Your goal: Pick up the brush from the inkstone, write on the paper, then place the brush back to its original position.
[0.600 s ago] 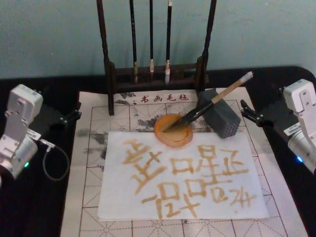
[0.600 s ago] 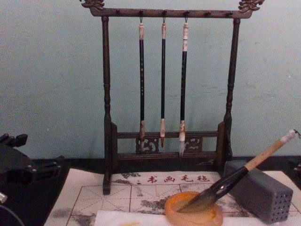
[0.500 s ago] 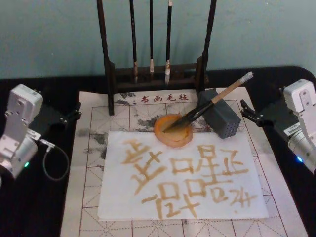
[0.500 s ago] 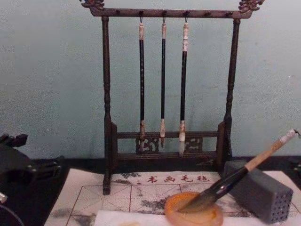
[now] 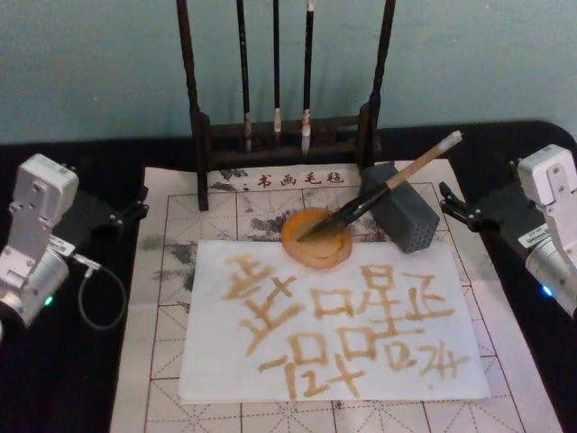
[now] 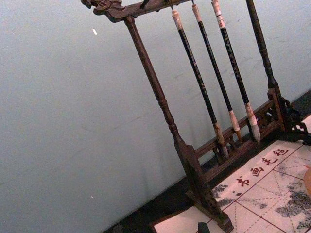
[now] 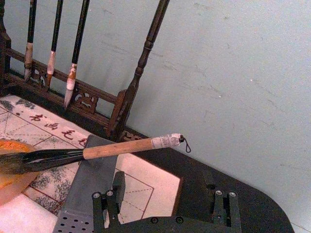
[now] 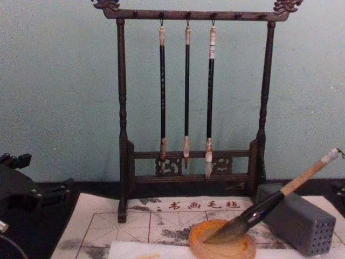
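Observation:
The brush lies slanted, its dark bushy tip in the round orange inkstone and its tan handle propped on a grey block. In front of the inkstone lies the white paper, covered with tan brush-written characters. My right gripper is held open above the black table right of the block, its fingers wide apart and short of the brush's whitish end. My left gripper rests open at the mat's left edge, holding nothing.
A dark wooden rack with three thin hanging brushes stands at the back against the teal wall. The cream felt mat with red grid lines lies under the paper. A cable loop hangs by the left arm.

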